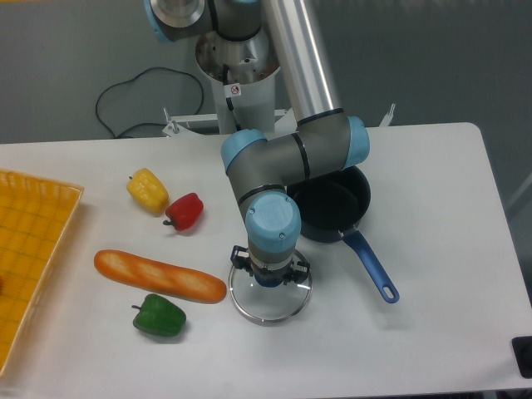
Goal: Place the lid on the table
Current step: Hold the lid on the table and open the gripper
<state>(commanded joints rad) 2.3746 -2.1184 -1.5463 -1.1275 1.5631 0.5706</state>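
The lid (270,298) is sitting on the table (432,191) near the front, roughly mid-width, just left of the pot's handle and right beside the right end of the baguette (159,275); its silver rim is looking flat against the white top, tho I can't really tell if it's fully resting or hovering a hair above; the gripper (269,278) is pointing straight down over the lid's centre, w/ the blue wrist cap blocking most of the view, so the fingers are mostly hidden and I can't tell whether they're pinching the blue knob or spread apart from it; the arm is reaching down from the base at the far edge, elbow bending over the dark blue pot (332,208), which is sitting uncovered just behind and to the right of the lid, handle pointing toward the near right; on the left side a yellow pepper (147,189) and a red pepper (184,211) are touching or nearly so, far-left of the lid; a green pepper (160,316) is lying just in front of the baguette; the yellow tray (33,249) is poking in at the left edge.
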